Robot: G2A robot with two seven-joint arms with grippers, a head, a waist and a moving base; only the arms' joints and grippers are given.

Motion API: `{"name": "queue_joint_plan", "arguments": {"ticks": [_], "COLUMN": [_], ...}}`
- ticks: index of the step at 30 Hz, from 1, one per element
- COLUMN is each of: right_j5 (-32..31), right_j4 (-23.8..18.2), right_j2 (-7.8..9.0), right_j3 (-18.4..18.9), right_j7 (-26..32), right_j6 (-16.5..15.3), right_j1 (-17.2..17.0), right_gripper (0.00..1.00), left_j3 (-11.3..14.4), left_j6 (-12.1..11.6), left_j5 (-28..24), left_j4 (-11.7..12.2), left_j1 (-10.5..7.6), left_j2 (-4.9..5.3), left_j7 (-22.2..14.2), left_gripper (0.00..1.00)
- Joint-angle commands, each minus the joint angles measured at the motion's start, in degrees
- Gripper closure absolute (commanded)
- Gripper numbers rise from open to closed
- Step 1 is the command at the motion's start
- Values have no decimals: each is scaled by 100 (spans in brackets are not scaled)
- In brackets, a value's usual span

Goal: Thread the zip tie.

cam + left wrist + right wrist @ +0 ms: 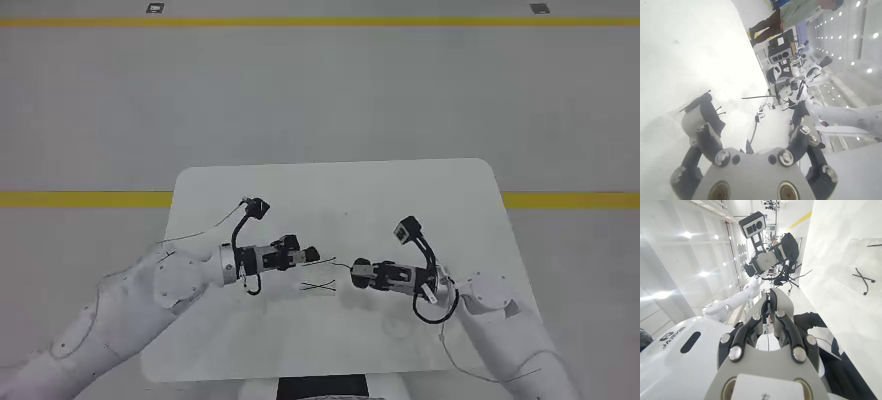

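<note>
Left wrist view: zip tie (757, 97) is clamped in right hand (770, 292); pre-threading, its tip should be caught by spread-apart left hand (753, 103)

Bright, even overhead light fills the top view. The white tabletop (440, 190) looks nearly as pale as the floor around it, and shadows on it are faint and soft-edged.

In the left wrist view, glare burns out the tabletop from 9 to 12 o'clock. A milky haze veils one finger (702, 113) of the left claw (753, 108) at 8 o'clock, while the zip tie (759, 97) stands out as a dark line near the centre. Ceiling lamps (853, 36) dot the picture from 1 to 3 o'clock.

In the right wrist view, lamps flare at 9 to 10 o'clock and wash out the wall behind them.

Both wrist views bow straight edges near the borders.
</note>
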Motion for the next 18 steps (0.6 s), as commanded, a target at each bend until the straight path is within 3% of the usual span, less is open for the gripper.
{"name": "queue_joint_plan", "arguments": {"ticks": [1,4,8,11,14,18], "right_j5": [-10,232,490,719,951,1363], "right_j4": [77,247,510,671,847,1040], "right_j2": [-3,-11,-11,-23,-43,-101], "right_j3": [-6,-47,-79,-156,-245,-455], "right_j7": [-103,41,436,739,982,1223], "right_j6": [33,-76,-312,-487,-626,-738], "right_j1": [6,35,116,210,323,497], "right_gripper": [100,100,100,100,100,100], "left_j3": [21,82,-27,-214,-415,-621], "left_j6": [0,0,0,0,0,0], "left_j5": [-50,-772,-1925,-2495,-2818,-2884], "left_j4": [3,181,555,822,1066,1470], "left_j1": [24,63,58,112,195,239], "left_j2": [-9,-80,-197,-314,-458,-677], "left_j7": [15,-116,-908,-1576,-2199,-2755], "left_gripper": [0,0,0,0,0,0]}}
